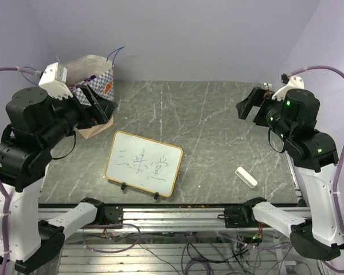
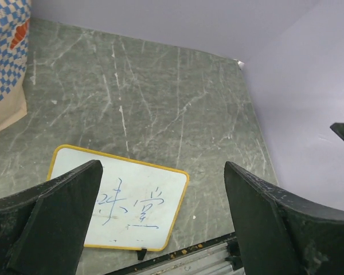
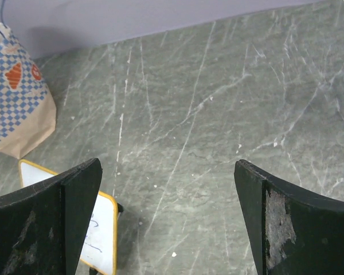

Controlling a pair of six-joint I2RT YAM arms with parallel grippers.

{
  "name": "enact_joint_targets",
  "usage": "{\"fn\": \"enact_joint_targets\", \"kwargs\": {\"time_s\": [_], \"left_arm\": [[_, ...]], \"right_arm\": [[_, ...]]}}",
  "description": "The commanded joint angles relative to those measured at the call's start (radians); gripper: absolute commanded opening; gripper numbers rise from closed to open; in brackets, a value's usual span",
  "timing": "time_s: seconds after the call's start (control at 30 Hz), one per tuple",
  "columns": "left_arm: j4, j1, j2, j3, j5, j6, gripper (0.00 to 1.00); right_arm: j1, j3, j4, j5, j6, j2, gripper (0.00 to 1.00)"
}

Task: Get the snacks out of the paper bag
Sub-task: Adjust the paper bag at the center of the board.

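While both grippers hang with their jaws spread wide and nothing between them, the paper bag [image 1: 94,71] stands on the grey marble-patterned table [image 1: 206,126], just beyond the far-left corner of the framed whiteboard [image 1: 143,163]. The left gripper [image 1: 97,106] hovers past that same corner, close in front of the bag's blue-white chequered band. The right gripper [image 1: 251,106] hangs far right of the whiteboard, well apart from the bag. A white eraser [image 1: 246,177] lies to the whiteboard's right. The snacks are partly hidden from view.
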Motion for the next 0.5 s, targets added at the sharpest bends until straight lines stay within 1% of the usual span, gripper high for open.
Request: {"fn": "enact_joint_targets", "kwargs": {"time_s": [0.0, 0.3, 0.47], "left_arm": [[0.066, 0.001, 0.032, -0.019, -0.093, 0.014, 0.97], [0.129, 0.004, 0.153, -0.016, -0.218, 0.029, 0.96], [0.168, 0.035, 0.248, -0.002, -0.248, 0.027, 0.96]], "right_arm": [[-0.022, -0.057, 0.039, 0.023, -0.008, -0.025, 1.0], [-0.062, -0.161, 0.106, 0.061, -0.02, -0.032, 1.0], [-0.076, -0.204, 0.152, 0.072, -0.024, -0.019, 1.0]]}}
